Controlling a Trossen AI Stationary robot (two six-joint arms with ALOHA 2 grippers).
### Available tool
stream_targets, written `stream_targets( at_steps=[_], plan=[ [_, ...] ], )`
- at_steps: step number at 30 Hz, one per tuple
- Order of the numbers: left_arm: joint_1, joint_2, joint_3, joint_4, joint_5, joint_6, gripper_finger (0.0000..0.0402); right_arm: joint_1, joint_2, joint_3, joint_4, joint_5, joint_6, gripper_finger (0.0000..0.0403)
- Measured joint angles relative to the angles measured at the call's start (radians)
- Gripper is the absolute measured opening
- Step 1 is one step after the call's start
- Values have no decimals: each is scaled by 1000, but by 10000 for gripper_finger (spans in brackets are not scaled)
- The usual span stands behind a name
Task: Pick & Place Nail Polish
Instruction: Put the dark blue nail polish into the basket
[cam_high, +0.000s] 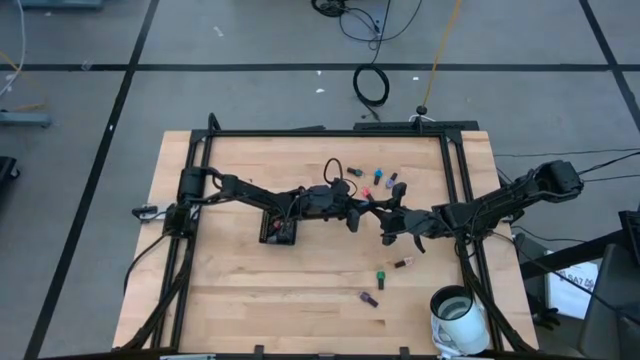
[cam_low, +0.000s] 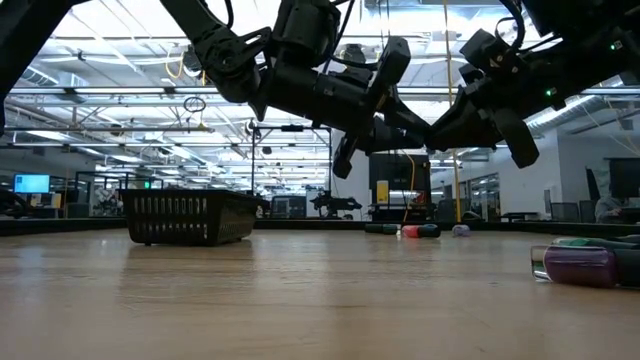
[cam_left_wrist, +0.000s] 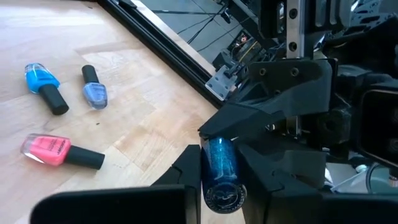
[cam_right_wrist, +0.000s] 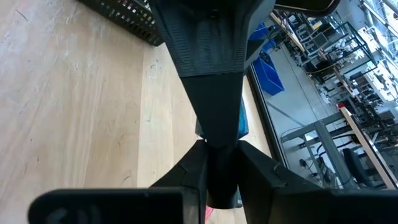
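Both grippers meet mid-air just past the black slotted tray (cam_high: 279, 231). The left gripper (cam_left_wrist: 219, 163) and right gripper (cam_right_wrist: 219, 165) each pinch the same glittery blue nail polish bottle (cam_left_wrist: 220, 163). The left wrist view shows the pink bottle (cam_left_wrist: 48, 149) lying nearby; no label readable.
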Motion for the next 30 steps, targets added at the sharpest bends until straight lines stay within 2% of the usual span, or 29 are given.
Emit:
stream_targets(
  at_steps=[3, 6, 10, 14, 18, 22, 25, 30],
  plan=[
    [0, -1, 0, -2, 1, 33, 53, 0, 0, 0, 1, 0, 21, 64],
    [2, -1, 0, -6, 7, 64, 53, 0, 0, 0, -3, 3, 54, 103],
    [18, -21, -1, -30, 45, 105, 53, 0, -3, 0, -11, 4, 196, 156],
    [31, -77, -1, -123, 43, 176, 53, 0, -31, 0, -33, 0, 289, 192],
    [31, -134, -2, -235, -30, 284, 53, 0, -100, 0, -118, 0, 356, 209],
    [7, -202, -13, -327, -133, 410, 53, 0, -200, 0, -233, 4, 406, 208],
    [-29, -257, -41, -409, -235, 491, 53, -1, -284, 0, -310, 9, 441, 201],
    [-97, -344, -123, -452, -415, 549, 53, -1, -406, -2, -422, 8, 489, 191]
  ],
)
